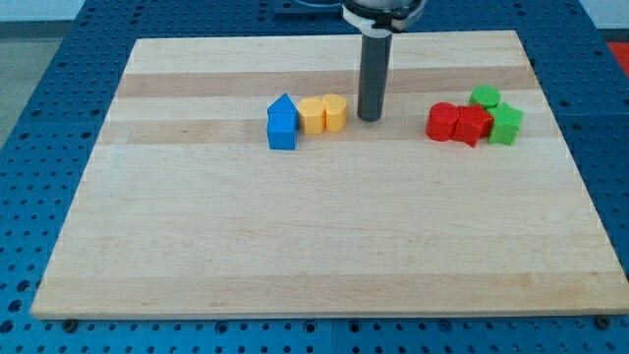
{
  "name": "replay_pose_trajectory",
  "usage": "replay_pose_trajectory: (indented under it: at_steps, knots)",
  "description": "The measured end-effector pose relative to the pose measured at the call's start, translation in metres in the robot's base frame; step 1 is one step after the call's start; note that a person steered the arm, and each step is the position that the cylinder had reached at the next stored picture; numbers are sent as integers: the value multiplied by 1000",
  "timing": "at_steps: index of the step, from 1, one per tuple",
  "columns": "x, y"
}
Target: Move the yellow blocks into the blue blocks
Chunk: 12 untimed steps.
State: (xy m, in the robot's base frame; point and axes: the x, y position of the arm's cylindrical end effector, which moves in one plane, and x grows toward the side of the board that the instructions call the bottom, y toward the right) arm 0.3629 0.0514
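Observation:
Two blue blocks sit together left of centre: a pointed, house-like one [282,108] at the back and a cube [282,132] in front of it. Two yellow blocks lie in a row to their right: a hexagonal one [312,115] touching the blue blocks, and a rounded, heart-like one [335,112] touching it. My tip [370,119] stands just to the right of the heart-like yellow block, with a small gap between them.
Two red blocks [458,123] and two green blocks, one at the back [485,97] and one in front [507,125], cluster at the view's right. The wooden board [314,256] lies on a blue perforated table [49,59].

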Motion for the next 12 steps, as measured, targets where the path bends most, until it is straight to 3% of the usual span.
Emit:
replay_pose_trajectory:
  at_steps: [4,6,7,11,12]
  knots:
    - [3,-33]
    - [-33,-10]
    - [-41,-38]
    - [-1,-51]
    - [-34,-20]
